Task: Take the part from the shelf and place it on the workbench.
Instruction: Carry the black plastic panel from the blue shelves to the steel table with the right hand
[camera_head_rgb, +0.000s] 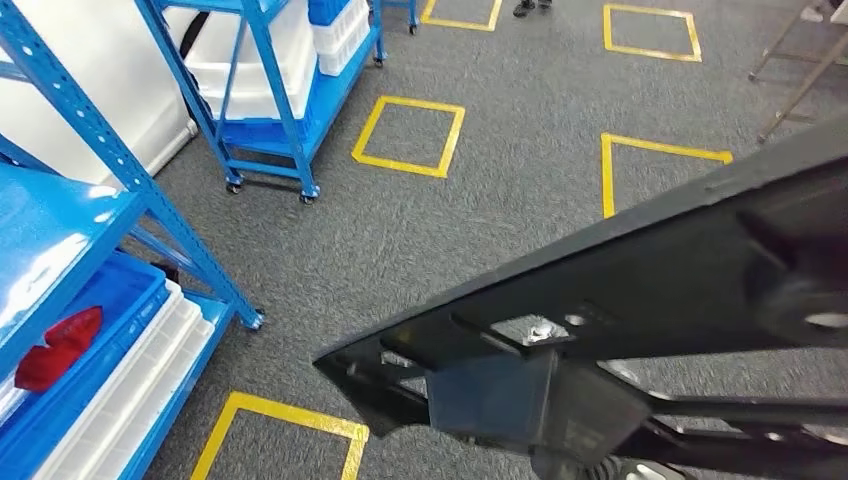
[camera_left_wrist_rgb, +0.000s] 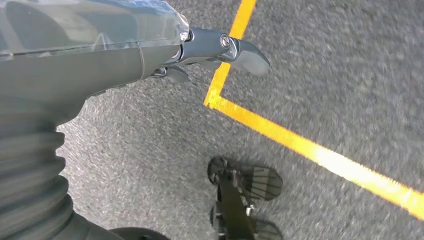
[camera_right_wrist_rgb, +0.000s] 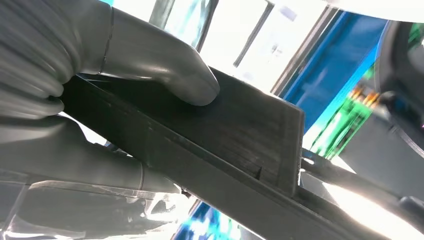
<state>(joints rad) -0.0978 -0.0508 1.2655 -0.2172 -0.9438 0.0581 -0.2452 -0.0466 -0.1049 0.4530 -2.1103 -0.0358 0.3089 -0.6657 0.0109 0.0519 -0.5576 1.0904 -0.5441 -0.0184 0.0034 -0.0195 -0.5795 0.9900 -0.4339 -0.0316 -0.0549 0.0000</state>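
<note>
Head view, L to R. At 9 o'clock we see the near blue shelf (camera_head_rgb: 70, 225), w/ a blue bin (camera_head_rgb: 95, 310) on its lower level holding a red item (camera_head_rgb: 60, 345), and white trays (camera_head_rgb: 130, 385) just beside the bin. At 11 o'clock a second blue rack on casters (camera_head_rgb: 280, 90) carries white bins (camera_head_rgb: 255, 60). Yellow tape squares (camera_head_rgb: 408, 135) mark the grey carpet (camera_head_rgb: 480, 230) from 12 to 1 o'clock, another at 7 o'clock.

From 6 to 3 o'clock we note the part (camera_head_rgb: 620, 300): long black flat frame, tilted, close under the camera, off the shelf, above the floor.

L wrist view: left hand (camera_left_wrist_rgb: 200, 50) over carpet and yellow tape, holds nothing; fingers open, not curled.

R wrist view: right hand (camera_right_wrist_rgb: 115, 95) grips the part, thumb (camera_right_wrist_rgb: 160, 70) pressed on its flat face, fingers under.
</note>
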